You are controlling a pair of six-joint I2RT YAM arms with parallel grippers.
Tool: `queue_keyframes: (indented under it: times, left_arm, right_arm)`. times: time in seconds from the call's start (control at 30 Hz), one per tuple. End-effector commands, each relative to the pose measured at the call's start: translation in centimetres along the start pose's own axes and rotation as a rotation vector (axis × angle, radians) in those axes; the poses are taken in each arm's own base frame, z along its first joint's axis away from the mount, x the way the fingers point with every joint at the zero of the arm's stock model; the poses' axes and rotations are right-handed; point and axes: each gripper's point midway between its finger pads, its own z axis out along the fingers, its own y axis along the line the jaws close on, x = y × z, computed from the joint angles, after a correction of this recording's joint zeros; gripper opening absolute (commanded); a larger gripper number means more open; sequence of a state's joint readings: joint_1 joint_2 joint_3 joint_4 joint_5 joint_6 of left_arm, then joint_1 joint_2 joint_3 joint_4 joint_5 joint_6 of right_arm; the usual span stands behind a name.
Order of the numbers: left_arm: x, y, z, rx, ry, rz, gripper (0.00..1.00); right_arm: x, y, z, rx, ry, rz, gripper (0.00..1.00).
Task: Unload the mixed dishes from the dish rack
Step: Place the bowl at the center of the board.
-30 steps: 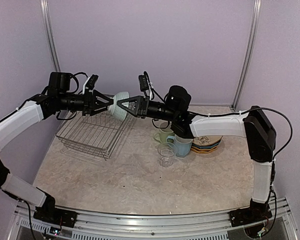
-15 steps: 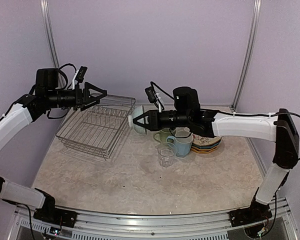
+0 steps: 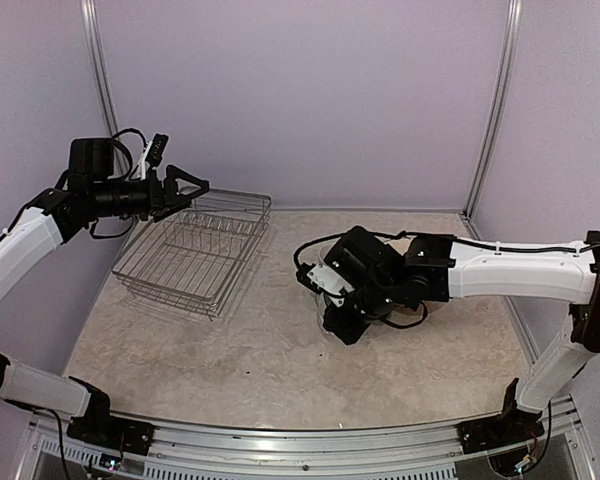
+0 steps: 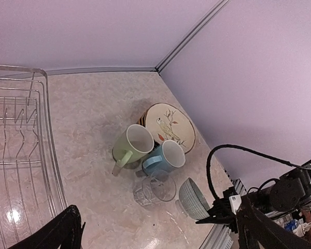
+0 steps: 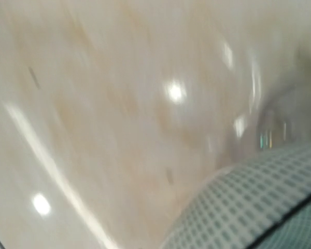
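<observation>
Right gripper (image 4: 215, 215) grasps a white checked cup (image 4: 193, 199) beside the clear glass (image 4: 155, 189); left gripper (image 3: 194, 188) (we see it spread wide) above the dish rack (image 3: 195, 262).

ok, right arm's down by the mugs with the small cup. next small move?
Probably ease the small white cup down flat onto the table beside the clear glass, then open the jaws. The right gripper holds it tilted by its rim, low over a free spot; I cannot tell if it touches yet.

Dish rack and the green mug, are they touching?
Apart. The left wrist view shows a strip of tabletop between the dish rack rim and the light green mug.
</observation>
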State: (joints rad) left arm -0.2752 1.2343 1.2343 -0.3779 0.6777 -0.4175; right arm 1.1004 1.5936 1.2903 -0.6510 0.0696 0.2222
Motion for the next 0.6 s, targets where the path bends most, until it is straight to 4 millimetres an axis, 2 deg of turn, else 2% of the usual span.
queue_keyframes:
  times: [0.0, 0.1, 0.2, 0.4, 0.53, 0.57]
  left_arm:
    - [-0.3, 0.4, -0.5, -0.034, -0.020, 0.019, 0.99]
    - [-0.4, 0.4, -0.5, -0.040, -0.016, 0.015, 0.99]
    - [-0.4, 0.5, -0.4, -0.037, -0.016, 0.015, 0.99]
    - [-0.2, 0.8, -0.2, -0.055, -0.011, 0.021, 0.99]
    - [-0.2, 0.9, -0.2, -0.062, -0.005, 0.016, 0.99]
    - [-0.2, 0.9, -0.2, -0.061, -0.005, 0.019, 0.99]
  right_arm:
    - [7.0, -2.0, -0.2, 0.173, 0.238, -0.075, 0.00]
    - [8.9, -2.4, 0.6, 0.194, 0.278, -0.059, 0.00]
    - [10.0, -3.8, 1.9, 0.279, 0.301, -0.050, 0.00]
    - [11.6, -4.1, 4.7, 0.296, 0.347, -0.077, 0.00]
    - [11.7, -4.4, 5.0, 0.314, 0.350, -0.088, 0.00]
    - [11.8, -4.4, 5.1, 0.314, 0.343, -0.091, 0.03]
